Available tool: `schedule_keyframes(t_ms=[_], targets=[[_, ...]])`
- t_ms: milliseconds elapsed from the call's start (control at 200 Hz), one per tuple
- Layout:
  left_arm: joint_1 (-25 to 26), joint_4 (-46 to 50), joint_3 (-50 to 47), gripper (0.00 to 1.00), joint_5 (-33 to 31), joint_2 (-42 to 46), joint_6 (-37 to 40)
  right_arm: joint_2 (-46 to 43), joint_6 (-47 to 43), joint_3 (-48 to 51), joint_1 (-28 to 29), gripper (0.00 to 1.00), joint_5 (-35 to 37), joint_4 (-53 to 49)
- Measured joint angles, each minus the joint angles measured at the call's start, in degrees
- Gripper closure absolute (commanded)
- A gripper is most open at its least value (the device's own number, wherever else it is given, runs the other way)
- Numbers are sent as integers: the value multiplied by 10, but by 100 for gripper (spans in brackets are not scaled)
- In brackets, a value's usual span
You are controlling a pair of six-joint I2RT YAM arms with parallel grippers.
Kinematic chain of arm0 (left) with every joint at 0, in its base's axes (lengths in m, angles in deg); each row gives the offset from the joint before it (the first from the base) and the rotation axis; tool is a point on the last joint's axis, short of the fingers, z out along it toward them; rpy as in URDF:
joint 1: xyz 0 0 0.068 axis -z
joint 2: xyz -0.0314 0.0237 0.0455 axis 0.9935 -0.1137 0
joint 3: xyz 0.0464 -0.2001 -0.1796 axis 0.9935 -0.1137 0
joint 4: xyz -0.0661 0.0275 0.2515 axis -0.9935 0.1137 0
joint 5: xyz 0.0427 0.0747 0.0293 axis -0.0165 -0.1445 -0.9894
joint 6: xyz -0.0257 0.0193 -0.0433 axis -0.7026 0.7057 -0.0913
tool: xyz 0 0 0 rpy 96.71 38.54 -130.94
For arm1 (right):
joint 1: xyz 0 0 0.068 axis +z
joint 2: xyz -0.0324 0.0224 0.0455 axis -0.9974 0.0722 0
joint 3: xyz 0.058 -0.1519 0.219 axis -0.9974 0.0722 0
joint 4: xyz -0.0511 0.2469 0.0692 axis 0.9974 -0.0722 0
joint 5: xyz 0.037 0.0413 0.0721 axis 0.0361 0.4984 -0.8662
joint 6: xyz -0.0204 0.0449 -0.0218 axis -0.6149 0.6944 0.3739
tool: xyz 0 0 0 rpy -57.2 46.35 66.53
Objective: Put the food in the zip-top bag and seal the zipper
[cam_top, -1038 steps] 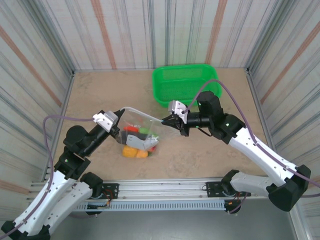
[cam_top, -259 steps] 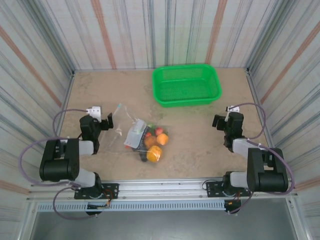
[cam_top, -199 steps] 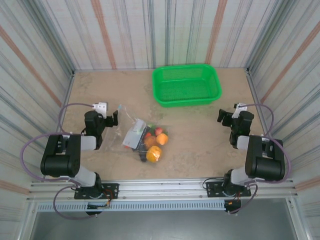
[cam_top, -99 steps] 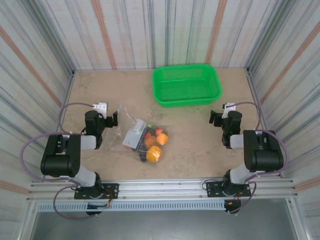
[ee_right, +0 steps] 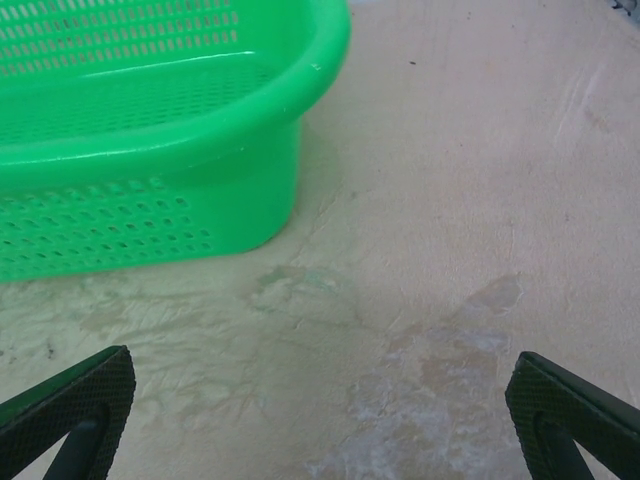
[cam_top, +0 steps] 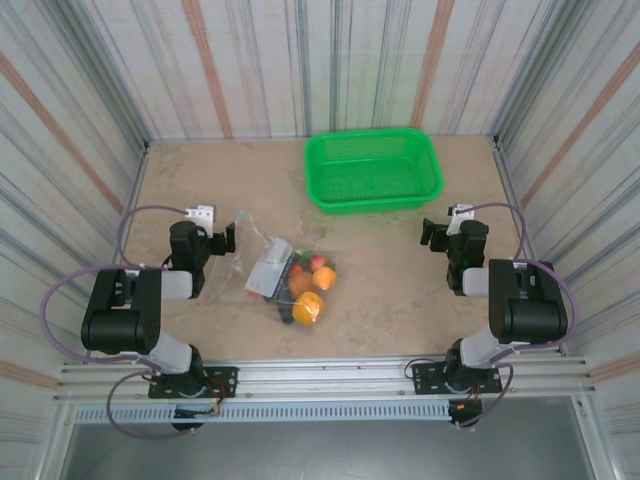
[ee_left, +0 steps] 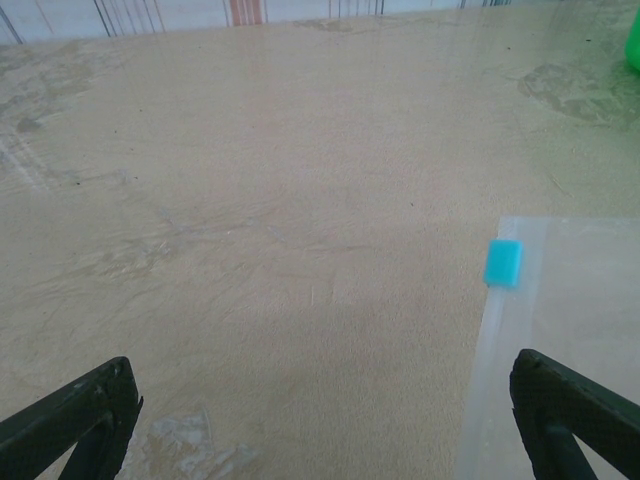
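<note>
Well, zip-top bag [cam_top: 258,262] flat, food [cam_top: 310,292] inside (clear, creased)

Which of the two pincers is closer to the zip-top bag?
The left pincer: it sits just beside the zip-top bag, whose blue slider shows in its wrist view. The right pincer is across the table, near the green basket.

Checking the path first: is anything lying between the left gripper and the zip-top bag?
Nothing visible does. Bare table separates the left gripper from the zip-top bag, whose blue slider lies just ahead.
</note>
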Motion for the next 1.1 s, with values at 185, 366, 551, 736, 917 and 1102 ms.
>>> schedule_keyframes(t_ms=[185,366,551,736,917,1102], targets=[[7,-3,-1,1,-20,0,0,0,0,0,3,1,10,-1],[4,-6,-1,1,-16,0,0,0,0,0,2,1,9,-1],[-9,-4,0,1,-6,0,0,0,0,0,2,1,9,-1],[-9,-5,-1,1,-6,0,0,0,0,0,2,1,9,-1],[-9,-5,0,1,-6,0,0,0,0,0,2,1,9,-1],[-9,-5,0,1,-6,0,0,0,0,0,2,1,9,-1]])
